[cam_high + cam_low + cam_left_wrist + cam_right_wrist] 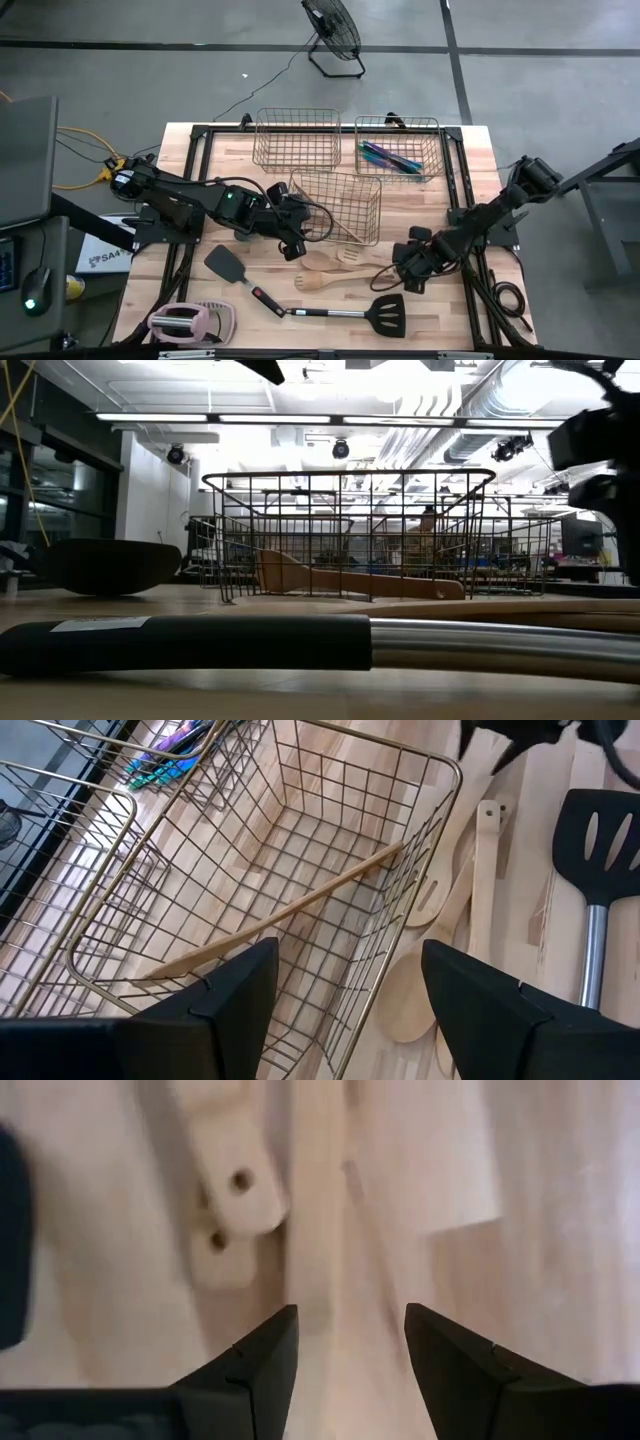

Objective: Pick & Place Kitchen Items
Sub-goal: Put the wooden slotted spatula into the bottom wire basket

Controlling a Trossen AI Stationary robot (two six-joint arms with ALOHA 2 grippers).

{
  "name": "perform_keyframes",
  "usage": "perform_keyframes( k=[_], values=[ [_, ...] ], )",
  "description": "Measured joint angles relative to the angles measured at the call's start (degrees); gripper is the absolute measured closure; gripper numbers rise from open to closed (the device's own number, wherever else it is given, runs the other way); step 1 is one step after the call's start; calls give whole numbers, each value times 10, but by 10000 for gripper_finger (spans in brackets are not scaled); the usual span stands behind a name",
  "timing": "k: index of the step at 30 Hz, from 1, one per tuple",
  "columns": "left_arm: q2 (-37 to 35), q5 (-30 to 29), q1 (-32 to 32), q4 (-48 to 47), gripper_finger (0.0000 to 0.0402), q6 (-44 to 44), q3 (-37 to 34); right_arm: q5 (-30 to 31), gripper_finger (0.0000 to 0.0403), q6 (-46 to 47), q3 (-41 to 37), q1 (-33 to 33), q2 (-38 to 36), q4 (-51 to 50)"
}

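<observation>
Pale wooden spoons and spatulas [330, 265] lie flat on the table in front of the middle copper basket [340, 205]. Another wooden utensil [290, 910] leans inside that basket. A black spatula [228, 264] lies at the left. A black slotted spatula [385, 312] with a metal shaft lies near the front edge. Iridescent pieces [390, 158] lie in the far right basket. My right gripper [350, 1350] hovers open, pointing down over the wooden handle ends [235, 1190]. My left gripper [345, 1010] stands open above the middle basket's left rim.
An empty copper basket [297, 137] stands at the far middle of the table. A pink-and-white gadget [190, 320] sits at the front left corner. A black frame [200, 135] runs around the table. A fan [332, 30] stands on the floor beyond the table.
</observation>
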Motion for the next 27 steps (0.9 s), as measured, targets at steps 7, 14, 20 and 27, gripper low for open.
perform_keyframes(
  k=[7, 14, 20, 27],
  values=[
    [0, 0, 0, 0, 158, 0, 0, -8, 225, 41, 0, 22, 0, 0],
    [0, 0, 0, 0, 158, -1, 0, -9, 225, 64, 0, 25, 0, -2],
    [0, 0, 0, 0, 158, -1, 0, -26, 225, 86, 0, 25, 0, -2],
    [0, 0, 0, -7, 158, 3, 0, -26, 225, 90, 0, 25, 0, -2]
  ],
)
